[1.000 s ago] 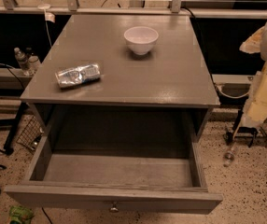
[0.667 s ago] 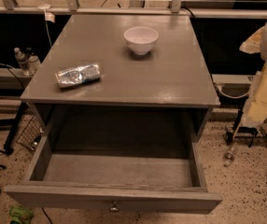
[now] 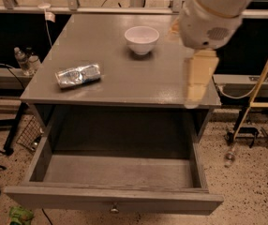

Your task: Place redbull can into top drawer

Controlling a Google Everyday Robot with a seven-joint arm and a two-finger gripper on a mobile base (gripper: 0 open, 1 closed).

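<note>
On the grey table (image 3: pixel 138 76) the redbull can (image 3: pixel 78 75) lies near the left edge, not picked up yet; the top drawer (image 3: pixel 117 172) is open; the gripper (image 3: pixel 197 86) hangs over the right edge, wide open.

claw (image 3: pixel 196 86): blurred, over the right front edge of the bench (image 3: pixel 124 81).
arm (image 3: pixel 213 13): cut off by the top edge.
bench corner: right rear hidden behind the arm.
top drawer (image 3: pixel 117 172): rear of the inside hidden under the bench.

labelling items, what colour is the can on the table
Can: silver with blue patches, camera view; end effector hovers over the table's right edge.
</note>
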